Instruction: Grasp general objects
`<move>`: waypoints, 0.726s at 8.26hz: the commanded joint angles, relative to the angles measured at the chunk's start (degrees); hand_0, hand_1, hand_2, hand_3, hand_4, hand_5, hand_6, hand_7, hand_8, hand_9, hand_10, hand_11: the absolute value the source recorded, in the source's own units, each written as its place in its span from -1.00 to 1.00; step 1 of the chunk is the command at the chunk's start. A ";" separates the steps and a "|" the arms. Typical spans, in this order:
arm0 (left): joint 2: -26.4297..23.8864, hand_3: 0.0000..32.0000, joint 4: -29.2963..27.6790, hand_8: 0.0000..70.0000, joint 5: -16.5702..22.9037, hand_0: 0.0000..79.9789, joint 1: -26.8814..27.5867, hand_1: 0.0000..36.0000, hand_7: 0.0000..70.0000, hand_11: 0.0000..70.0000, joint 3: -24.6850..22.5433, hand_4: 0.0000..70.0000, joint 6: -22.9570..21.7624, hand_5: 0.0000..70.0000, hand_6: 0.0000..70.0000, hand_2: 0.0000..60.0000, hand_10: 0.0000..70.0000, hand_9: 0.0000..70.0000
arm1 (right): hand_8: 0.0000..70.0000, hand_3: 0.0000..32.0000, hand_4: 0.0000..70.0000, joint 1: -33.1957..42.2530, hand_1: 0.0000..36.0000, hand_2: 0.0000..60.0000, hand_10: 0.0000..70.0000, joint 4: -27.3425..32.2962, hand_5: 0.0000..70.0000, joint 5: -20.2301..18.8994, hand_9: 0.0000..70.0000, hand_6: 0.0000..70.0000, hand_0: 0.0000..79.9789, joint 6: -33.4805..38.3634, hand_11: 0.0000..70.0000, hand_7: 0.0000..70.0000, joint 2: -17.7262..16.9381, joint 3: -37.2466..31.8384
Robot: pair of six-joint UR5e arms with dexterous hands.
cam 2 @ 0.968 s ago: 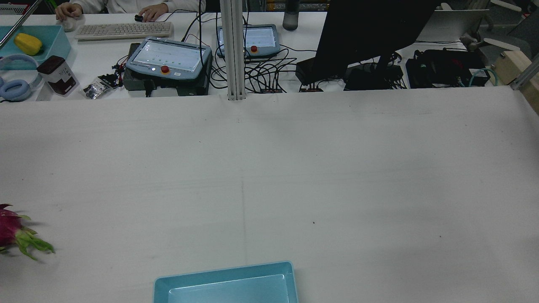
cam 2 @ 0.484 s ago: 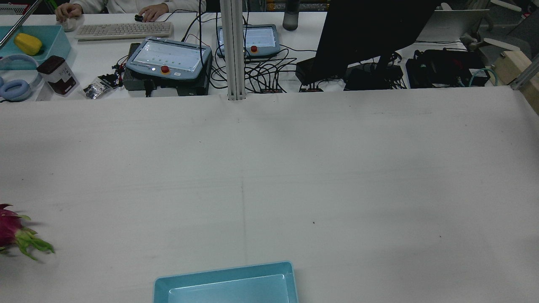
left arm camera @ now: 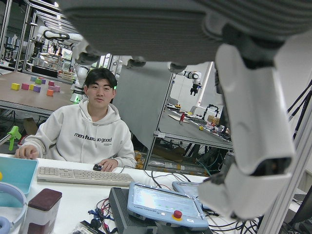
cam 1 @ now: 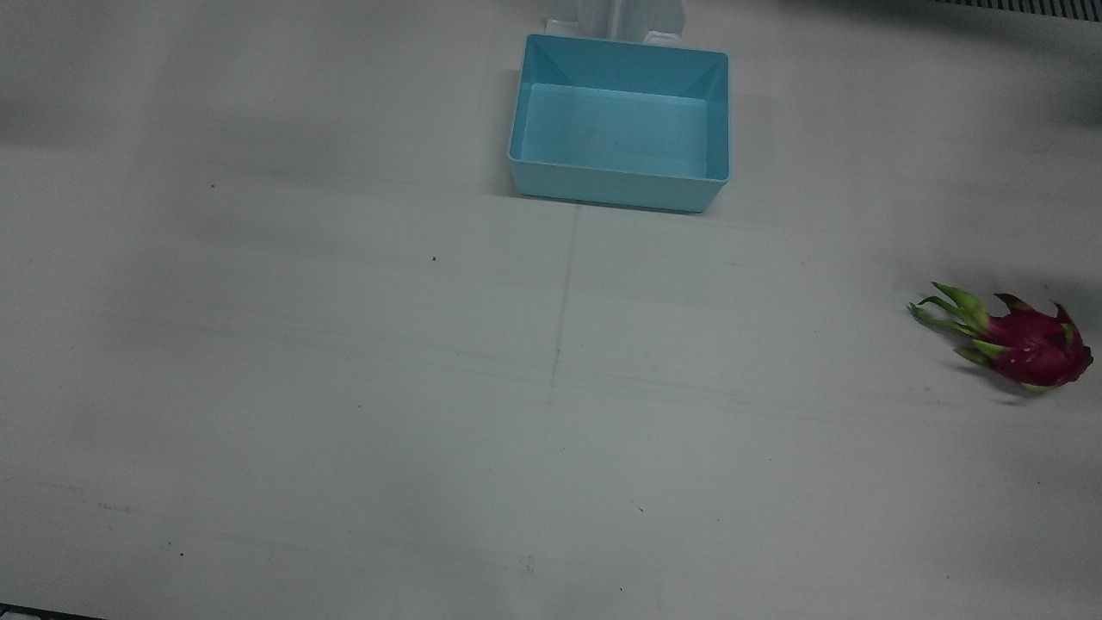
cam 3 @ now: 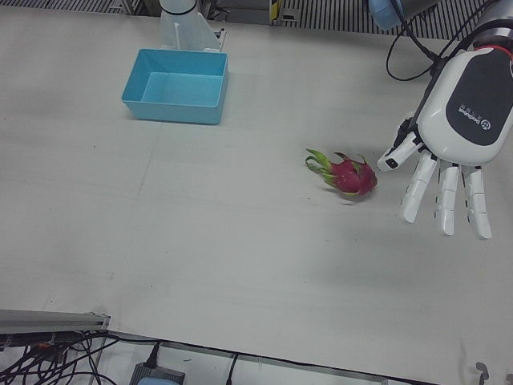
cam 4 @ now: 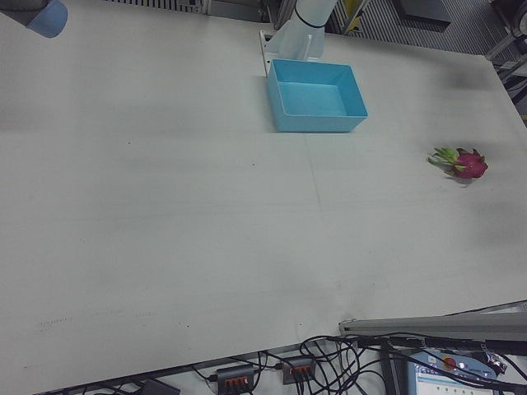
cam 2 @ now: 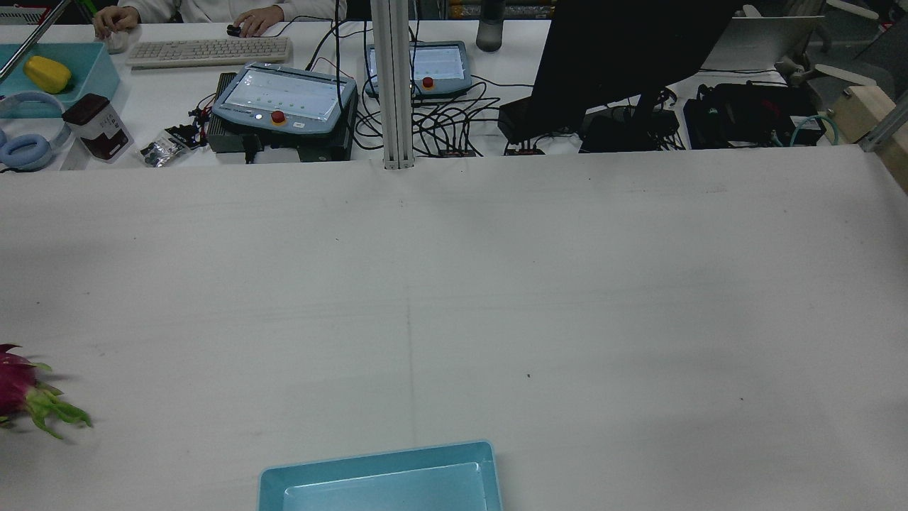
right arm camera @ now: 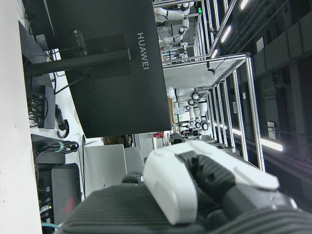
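A magenta dragon fruit (cam 3: pixel 351 175) with green leaf tips lies on its side on the white table. It is near the right edge in the front view (cam 1: pixel 1029 344) and at the left edge in the rear view (cam 2: pixel 14 387). My left hand (cam 3: pixel 449 184) hovers above the table to the view's right of the fruit, fingers spread and pointing nearly level, holding nothing and clear of it. An empty light-blue bin (cam 1: pixel 616 185) stands at the robot-side edge of the table. Only part of my right hand (right arm camera: pixel 195 180) shows, in its own view, and its finger state is unclear.
Beyond the far table edge, a person (left arm camera: pixel 92 136) sits at a desk with a keyboard (cam 2: pixel 209 51), teach pendants (cam 2: pixel 284 96), cables and a black monitor (cam 2: pixel 624 50). An aluminium post (cam 2: pixel 394 85) stands at that edge. A blue arm part (cam 4: pixel 41 16) shows top left in the right-front view.
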 commanded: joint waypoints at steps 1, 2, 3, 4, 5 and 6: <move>2.72 1.00 -3.41 -1.00 0.61 0.40 -0.26 0.58 -0.98 -0.98 -0.34 -1.00 -0.42 -1.00 -1.00 -0.19 -1.00 -1.00 | -1.00 -1.00 -1.00 0.00 -1.00 -1.00 -1.00 0.00 -1.00 0.00 -1.00 -1.00 -1.00 0.00 -1.00 -1.00 0.00 0.02; 3.00 -0.74 -3.78 -1.00 0.61 0.33 -0.61 0.53 -0.44 -0.90 -0.34 -1.00 -0.51 1.00 -1.00 0.15 -0.98 -0.93 | -1.00 -1.00 -1.00 0.00 -1.00 -1.00 -1.00 0.00 -1.00 0.00 -1.00 -1.00 -1.00 0.00 -1.00 -1.00 0.00 0.02; 3.09 -1.00 -3.96 -1.00 0.61 0.30 -0.70 0.57 -0.22 -0.86 -0.42 -1.00 -0.51 1.00 -1.00 0.43 -0.95 -0.89 | -1.00 -1.00 -1.00 0.00 -1.00 -1.00 -1.00 0.00 -1.00 0.00 -1.00 -1.00 -1.00 0.00 -1.00 -1.00 0.00 -0.07; 3.09 -1.00 -4.13 -0.87 0.61 0.12 -0.70 1.00 1.00 -0.10 -0.43 -1.00 -0.51 1.00 -0.58 1.00 -0.44 -0.51 | -1.00 -1.00 -1.00 0.00 -1.00 -1.00 -1.00 0.00 -1.00 0.00 -1.00 -1.00 -1.00 0.00 -1.00 -1.00 0.00 0.02; 3.09 -1.00 -4.14 -0.74 0.61 0.14 -0.70 1.00 1.00 0.20 -0.43 -1.00 -0.51 1.00 -0.43 1.00 -0.22 -0.28 | -1.00 -1.00 -1.00 0.00 -1.00 -1.00 -1.00 0.00 -1.00 0.00 -1.00 -1.00 -1.00 0.00 -1.00 -1.00 0.00 0.02; 3.09 -1.00 -4.22 -0.65 0.53 0.14 -0.61 1.00 1.00 0.28 -0.34 -1.00 -0.51 1.00 -0.36 1.00 -0.16 -0.15 | -1.00 -1.00 -1.00 0.00 -1.00 -1.00 -1.00 0.00 -1.00 0.00 -1.00 -1.00 -1.00 0.00 -1.00 -1.00 0.00 0.02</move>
